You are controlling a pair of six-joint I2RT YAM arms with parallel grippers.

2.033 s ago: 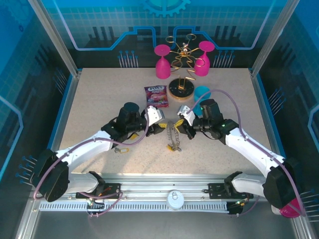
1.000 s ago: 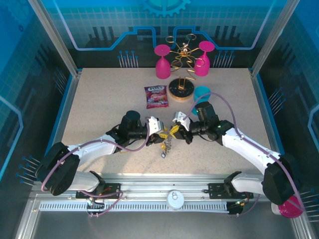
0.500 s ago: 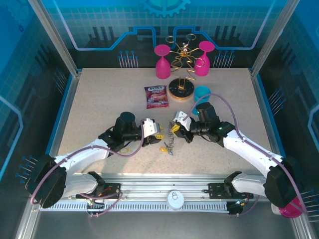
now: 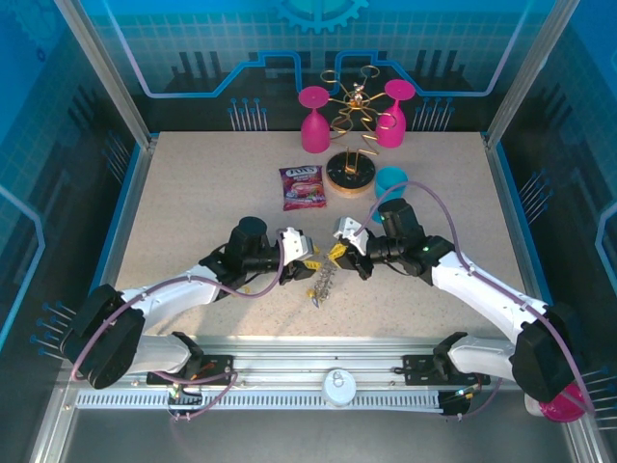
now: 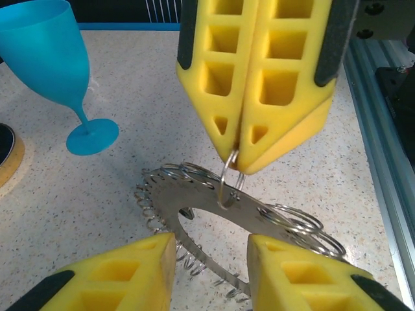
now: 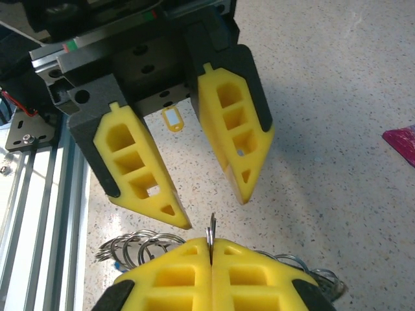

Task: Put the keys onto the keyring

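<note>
Right jaws clamped on a wire loop point(image 5: 228, 181) of the keyring point(image 5: 194, 195), ring tilted over the worktop point(image 5: 97, 194) — left jaws apart, empty. Ring presented, a yellow-tagged key already on it; next likely needs left to close on the ring.

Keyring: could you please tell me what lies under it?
Speckled table shows under the keyring, held by a loop in the right fingers; the left fingers cover part of its near rim.

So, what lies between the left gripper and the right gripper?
The large flat grey metal keyring, hanging by one wire loop from the shut right gripper; left wrist view.
</note>
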